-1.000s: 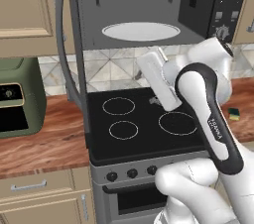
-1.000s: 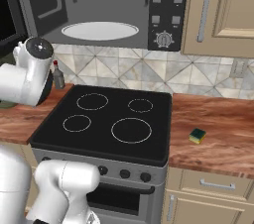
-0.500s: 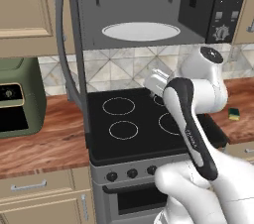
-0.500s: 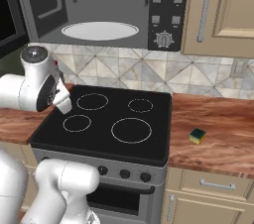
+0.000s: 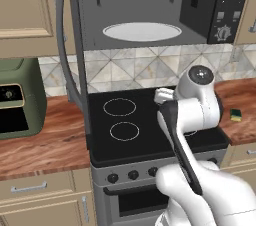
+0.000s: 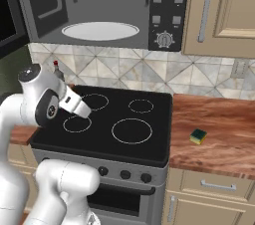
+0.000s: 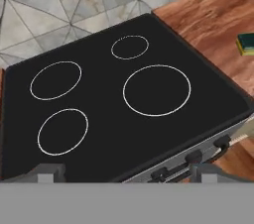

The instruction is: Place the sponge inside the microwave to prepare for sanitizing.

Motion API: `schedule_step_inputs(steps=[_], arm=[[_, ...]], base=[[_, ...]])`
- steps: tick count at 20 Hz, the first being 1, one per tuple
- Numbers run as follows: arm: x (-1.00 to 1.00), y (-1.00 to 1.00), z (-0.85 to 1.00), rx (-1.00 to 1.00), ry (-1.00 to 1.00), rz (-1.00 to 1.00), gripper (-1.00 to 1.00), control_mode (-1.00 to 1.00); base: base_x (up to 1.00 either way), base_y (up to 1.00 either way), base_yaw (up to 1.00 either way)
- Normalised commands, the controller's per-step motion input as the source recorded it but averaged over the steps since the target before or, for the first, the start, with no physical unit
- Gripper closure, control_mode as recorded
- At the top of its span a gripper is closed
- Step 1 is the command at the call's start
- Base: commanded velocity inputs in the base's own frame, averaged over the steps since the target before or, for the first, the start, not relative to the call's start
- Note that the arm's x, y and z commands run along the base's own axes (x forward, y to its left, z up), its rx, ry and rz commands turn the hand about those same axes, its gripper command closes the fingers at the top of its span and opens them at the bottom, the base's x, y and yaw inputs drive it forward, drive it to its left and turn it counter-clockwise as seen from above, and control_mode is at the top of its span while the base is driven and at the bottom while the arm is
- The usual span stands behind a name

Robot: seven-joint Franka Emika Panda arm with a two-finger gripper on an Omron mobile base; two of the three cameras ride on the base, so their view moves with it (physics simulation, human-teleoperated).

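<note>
Sponge (image 6: 198,136) sits on the wooden desk (image 6: 219,139) to the right of the stove (image 6: 114,124), lying flat with its dark green layer up and the yellow showing below, close to the stove's edge but not touching it. From the left base view it shows as a small block (image 5: 236,115) past the arm's elbow, and the hand view catches it at the right margin (image 7: 246,43), partly cut off.

Up above, the microwave (image 5: 150,5) hangs over the stove with its door (image 5: 67,45) swung wide to the left, the white oval turntable (image 6: 100,31) bare inside and the button-and-dial panel (image 6: 166,15) at its right.

Over the stove's black top, the arm bends across from the left, and the tool (image 6: 79,109) hangs above the front-left burner ring, well apart from the sponge. Its two dark fingertips (image 7: 49,172) stand spread as wide as they go, with nothing between them; the hand view looks down past them at all four burner rings and the knobs along the stove's front.

An olive-green appliance (image 5: 17,102) with a dial squats on the desk left of the stove.
</note>
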Motion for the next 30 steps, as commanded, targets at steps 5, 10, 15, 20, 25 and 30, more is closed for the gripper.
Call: schedule_step_inputs(steps=[5,10,15,20,25,30], arm=[[0.43,-0.28,-0.02,-0.17,0.05,0.00,-1.00,-1.00],[0.08,-0.36,-0.11,-0.01,0.10,-0.03,-1.00,-1.00],[0.05,-0.55,0.00,-0.03,0.17,-0.03,-1.00,-1.00],[0.08,-0.74,0.00,-0.05,0.25,0.00,-1.00,-1.00],[0.08,-0.76,0.00,-0.12,0.36,-0.01,-1.00,-1.00],[0.02,-0.67,0.26,0.03,0.18,0.00,-1.00,-1.00]], base=[[0.00,0.00,0.00],[0.00,0.00,0.00],[0.00,0.00,0.00],[0.00,0.00,0.00],[0.00,0.00,0.00],[0.00,0.00,0.00]])
